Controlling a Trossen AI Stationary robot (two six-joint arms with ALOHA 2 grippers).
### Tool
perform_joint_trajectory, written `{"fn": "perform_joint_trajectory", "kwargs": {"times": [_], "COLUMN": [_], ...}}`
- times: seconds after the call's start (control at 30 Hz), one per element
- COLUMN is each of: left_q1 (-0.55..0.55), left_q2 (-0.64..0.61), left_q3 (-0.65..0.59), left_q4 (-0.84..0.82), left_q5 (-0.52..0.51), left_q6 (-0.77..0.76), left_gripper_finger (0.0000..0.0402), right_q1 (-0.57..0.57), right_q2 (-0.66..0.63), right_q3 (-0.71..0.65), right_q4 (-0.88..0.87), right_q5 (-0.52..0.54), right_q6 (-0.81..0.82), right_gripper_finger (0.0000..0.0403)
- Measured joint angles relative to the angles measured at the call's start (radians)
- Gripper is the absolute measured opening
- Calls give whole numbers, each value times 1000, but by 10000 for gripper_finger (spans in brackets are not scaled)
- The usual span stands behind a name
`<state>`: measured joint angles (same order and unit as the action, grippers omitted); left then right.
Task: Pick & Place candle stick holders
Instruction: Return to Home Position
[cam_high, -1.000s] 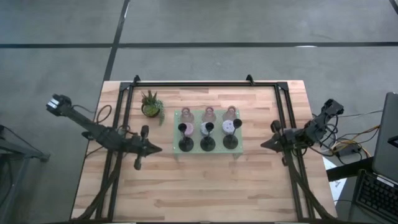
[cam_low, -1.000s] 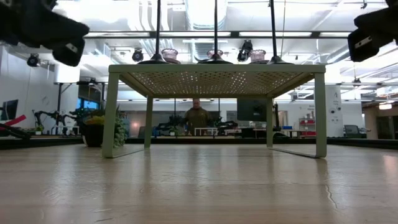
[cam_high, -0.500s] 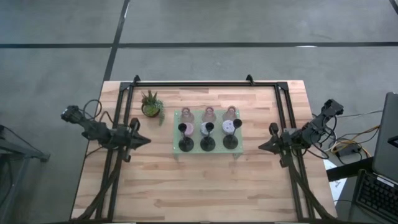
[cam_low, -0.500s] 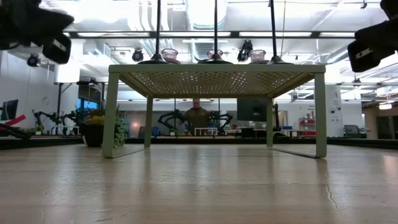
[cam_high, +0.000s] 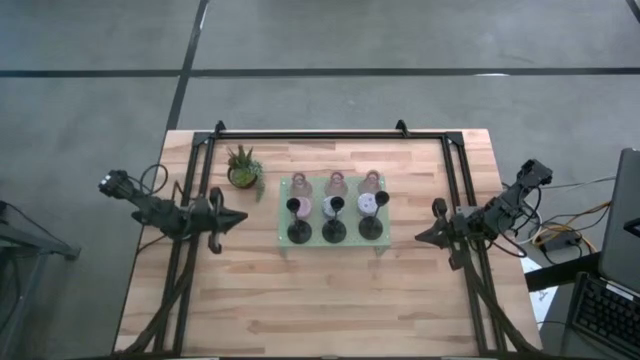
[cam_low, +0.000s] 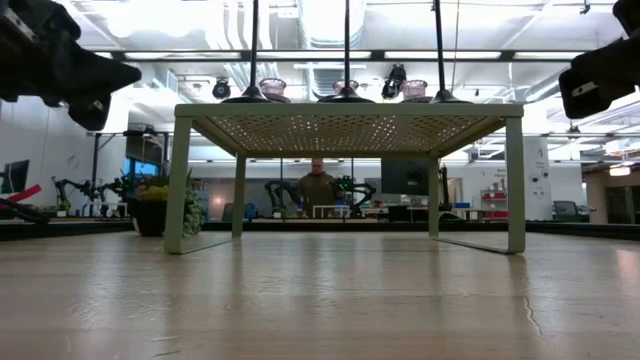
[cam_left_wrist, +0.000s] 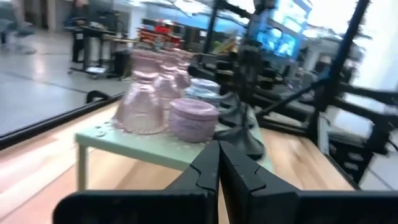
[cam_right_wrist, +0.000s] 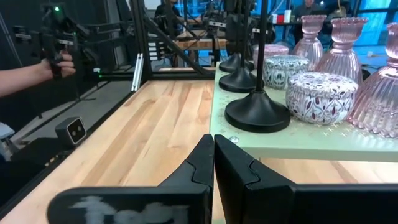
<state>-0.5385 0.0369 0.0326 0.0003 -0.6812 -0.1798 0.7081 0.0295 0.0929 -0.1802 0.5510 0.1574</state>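
Observation:
Six candle stick holders and three lidded tins stand on a pale green perforated raised tray (cam_high: 284, 236) at mid-table. The far row holds three pink glass ones (cam_high: 335, 185), the middle row the pale round tins (cam_high: 368, 203), and the near row three black ones (cam_high: 333, 231) with tall stems. My left gripper (cam_high: 243, 217) is shut and empty, left of the tray, level, pointing at it. In the left wrist view, pink glass (cam_left_wrist: 142, 99) and a lilac tin (cam_left_wrist: 193, 118) lie ahead. My right gripper (cam_high: 418, 237) is shut and empty right of the tray, facing a black base (cam_right_wrist: 258, 112).
A small green potted plant (cam_high: 243, 168) stands left of the tray's far corner. A black frame (cam_high: 310, 135) runs along the table's far and side edges. Bare wood lies near the front edge. A person's hand (cam_right_wrist: 53, 65) shows beyond the table, and a person (cam_low: 318, 190) stands behind it.
My left gripper has drawn back from the tray, toward the table's left and far edges, and the arm has turned so the fingers still point at the tray. The holders and the tray have kept still.

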Motion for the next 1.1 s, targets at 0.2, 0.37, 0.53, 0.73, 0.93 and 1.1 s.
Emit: {"fn": "perform_joint_trajectory", "kwargs": {"times": [0.2,0.37,0.53,0.73,0.93,1.1], "left_q1": [0,0,0,0,0,0], "left_q2": [10,21,22,22,23,23], "left_q3": [0,-1,-1,-1,-2,-2], "left_q4": [-8,-9,-9,-9,-9,-9], "left_q5": [-60,-60,-60,-59,-59,-59], "left_q6": [4,118,127,127,127,127], "left_gripper_finger": [14,14,14,14,14,14], "right_q1": [0,0,0,0,0,0], "right_q2": [-2,-1,-1,-1,-1,-1], "right_q3": [0,0,0,0,0,0], "right_q4": [1,0,0,0,1,1], "right_q5": [0,0,0,0,0,0], "right_q6": [0,0,0,0,0,0], "right_gripper_finger": [8,8,8,8,8,8]}}
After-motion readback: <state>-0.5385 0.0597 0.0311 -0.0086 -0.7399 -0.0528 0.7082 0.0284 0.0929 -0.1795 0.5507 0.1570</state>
